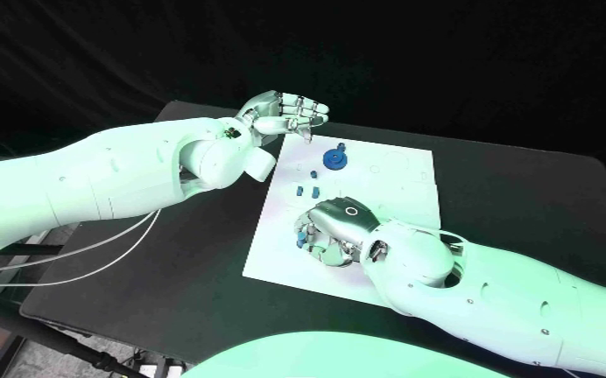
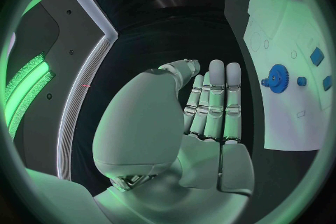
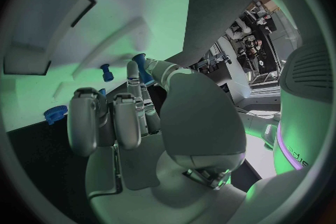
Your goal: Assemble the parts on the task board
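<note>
The white task board lies in the middle of the black table. A blue gear stands near its far left side, also in the left wrist view as the gear. Small blue parts lie nearer on the board. My right hand is down over the board's near left part, and in the right wrist view its thumb and a finger pinch a small blue part. My left hand hovers raised by the board's far left corner, fingers straight and side by side, holding nothing.
Another blue peg stands on the board beside the right hand's fingers. More small blue pieces lie nearer than the gear. Bare black table lies on both sides of the board.
</note>
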Controlling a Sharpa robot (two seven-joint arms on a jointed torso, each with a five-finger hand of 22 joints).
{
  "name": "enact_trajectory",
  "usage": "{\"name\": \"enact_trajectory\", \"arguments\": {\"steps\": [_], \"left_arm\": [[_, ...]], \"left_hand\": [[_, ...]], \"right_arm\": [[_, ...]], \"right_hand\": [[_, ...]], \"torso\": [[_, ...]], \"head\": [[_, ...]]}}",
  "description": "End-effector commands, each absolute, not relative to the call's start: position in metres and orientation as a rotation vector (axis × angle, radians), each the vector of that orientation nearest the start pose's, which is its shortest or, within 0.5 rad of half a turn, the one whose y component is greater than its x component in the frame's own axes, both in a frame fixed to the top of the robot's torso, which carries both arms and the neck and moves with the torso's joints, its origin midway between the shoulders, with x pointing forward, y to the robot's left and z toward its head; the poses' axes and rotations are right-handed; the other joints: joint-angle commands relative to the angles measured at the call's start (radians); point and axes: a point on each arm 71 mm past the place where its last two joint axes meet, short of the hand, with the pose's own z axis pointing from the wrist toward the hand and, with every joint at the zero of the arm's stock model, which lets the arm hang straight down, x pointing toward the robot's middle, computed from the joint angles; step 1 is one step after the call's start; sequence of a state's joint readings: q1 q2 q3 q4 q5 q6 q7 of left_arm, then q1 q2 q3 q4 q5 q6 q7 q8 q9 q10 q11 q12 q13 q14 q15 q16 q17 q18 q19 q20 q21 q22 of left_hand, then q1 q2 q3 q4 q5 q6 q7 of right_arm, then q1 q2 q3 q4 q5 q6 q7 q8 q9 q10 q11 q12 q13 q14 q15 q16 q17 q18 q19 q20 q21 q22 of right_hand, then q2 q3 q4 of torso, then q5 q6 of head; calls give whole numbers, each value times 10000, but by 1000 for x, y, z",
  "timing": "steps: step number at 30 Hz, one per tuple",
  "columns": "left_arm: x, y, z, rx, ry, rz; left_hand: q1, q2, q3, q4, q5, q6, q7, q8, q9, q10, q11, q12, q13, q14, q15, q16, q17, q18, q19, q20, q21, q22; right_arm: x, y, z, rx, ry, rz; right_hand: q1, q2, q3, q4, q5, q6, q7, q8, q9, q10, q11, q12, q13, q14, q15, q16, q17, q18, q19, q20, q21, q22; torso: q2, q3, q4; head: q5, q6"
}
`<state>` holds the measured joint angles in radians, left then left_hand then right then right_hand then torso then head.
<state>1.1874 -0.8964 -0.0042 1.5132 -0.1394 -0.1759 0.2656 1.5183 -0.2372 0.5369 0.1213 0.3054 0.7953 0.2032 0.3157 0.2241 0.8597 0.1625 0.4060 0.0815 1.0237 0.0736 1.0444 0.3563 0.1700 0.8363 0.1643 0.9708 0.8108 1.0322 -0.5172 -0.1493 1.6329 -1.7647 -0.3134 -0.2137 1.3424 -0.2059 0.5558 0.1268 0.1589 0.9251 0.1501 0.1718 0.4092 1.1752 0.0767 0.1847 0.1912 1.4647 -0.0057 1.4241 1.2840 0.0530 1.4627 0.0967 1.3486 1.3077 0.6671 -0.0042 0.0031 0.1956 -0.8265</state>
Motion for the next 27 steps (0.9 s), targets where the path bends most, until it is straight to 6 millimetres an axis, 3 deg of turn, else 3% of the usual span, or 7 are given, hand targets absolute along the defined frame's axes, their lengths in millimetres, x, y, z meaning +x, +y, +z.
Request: {"name": "enact_trajectory", "arguments": {"steps": [1, 10, 13, 17, 22, 24, 27], "left_arm": [[489, 228, -176, -10123, 15878, -15443], [489, 228, -176, -10132, 15904, -15435], [489, 229, -176, -10135, 15905, -15430], [488, 229, -176, -10138, 15908, -15424], [488, 231, -177, -10155, 15930, -15386], [487, 231, -178, -10162, 15947, -15373], [487, 232, -179, -10179, 15970, -15342]], "left_hand": [[-35, 9, -1, -34, 19, -46, 252, 10, -15, -97, 5, 51, -14, -57, 29, -35, -11, 148, -5, 22, 59, 14], [-63, 9, 19, -68, 18, -50, 251, 25, -15, -104, 4, 83, -16, -87, 30, -66, -37, 148, -26, 25, 66, 25], [-63, 9, 19, -68, 18, -50, 251, 25, -15, -104, 4, 83, -16, -87, 30, -66, -37, 148, -26, 25, 66, 25], [-63, 9, 19, -68, 18, -50, 251, 25, -15, -104, 4, 83, -16, -87, 30, -66, -37, 148, -26, 25, 66, 25], [-63, 9, 19, -68, 18, -50, 251, 25, -15, -104, 4, 83, -16, -87, 30, -66, -37, 148, -26, 25, 66, 25], [-63, 9, 19, -68, 18, -50, 251, 25, -15, -104, 4, 83, -16, -87, 30, -66, -37, 148, -26, 25, 66, 25], [-63, 9, 19, -68, 18, -50, 251, 25, -15, -104, 4, 83, -16, -87, 30, -66, -37, 148, -26, 25, 66, 25]], "right_arm": [[368, -14, -262, -5719, 16760, 8980], [366, -17, -256, -5292, 16259, 9263], [364, -21, -251, -5002, 15965, 9459], [362, -34, -241, -4405, 15633, 9717], [373, -74, -220, -2779, 15760, 9894], [378, -90, -215, -2130, 16065, 9806], [387, -126, -209, -728, 16927, 9421]], "right_hand": [[-55, -86, -41, 10, 40, -105, -2, -75, -15, -18, 16, -46, 20, 481, 66, 39, -11, -87, 252, 67, -35, 2045], [-152, -202, -88, 38, 28, -672, -20, -418, -141, 84, -96, 28, 110, 480, -25, 45, -16, -91, 264, 7, 9, 2054], [-203, -283, -167, 55, 15, -1036, -128, -621, -208, 160, -168, 94, 189, 485, -81, 53, -7, -100, 285, -41, 65, 2067], [-235, -315, -256, 79, -10, -1008, -109, -610, -191, 328, -210, 229, 299, 486, -120, 49, -20, -104, 293, -77, 86, 2072], [-297, -283, -402, 156, -122, -304, -58, -236, -30, 638, -134, 561, 553, 487, -73, 49, -25, -108, 289, -72, 76, 2068], [-354, -273, -484, 210, -104, -28, 65, -78, 31, 754, -80, 742, 695, 497, -33, 71, 9, -116, 302, -53, 111, 2077], [-698, -278, -933, 453, 221, 428, -134, 325, 213, 1386, -263, 1883, 1544, 555, -150, 205, 221, -170, 422, -92, 433, 2161]], "torso": [[11, 10, 0], [5, 12, 2], [1, 10, -1], [-9, 8, -10], [-34, 2, -31], [-45, -4, -29], [-85, -14, -63]], "head": [[1, 7], [-31, 33], [-47, 50], [-106, 89], [-346, 181], [-509, 213], [-834, 265]]}}
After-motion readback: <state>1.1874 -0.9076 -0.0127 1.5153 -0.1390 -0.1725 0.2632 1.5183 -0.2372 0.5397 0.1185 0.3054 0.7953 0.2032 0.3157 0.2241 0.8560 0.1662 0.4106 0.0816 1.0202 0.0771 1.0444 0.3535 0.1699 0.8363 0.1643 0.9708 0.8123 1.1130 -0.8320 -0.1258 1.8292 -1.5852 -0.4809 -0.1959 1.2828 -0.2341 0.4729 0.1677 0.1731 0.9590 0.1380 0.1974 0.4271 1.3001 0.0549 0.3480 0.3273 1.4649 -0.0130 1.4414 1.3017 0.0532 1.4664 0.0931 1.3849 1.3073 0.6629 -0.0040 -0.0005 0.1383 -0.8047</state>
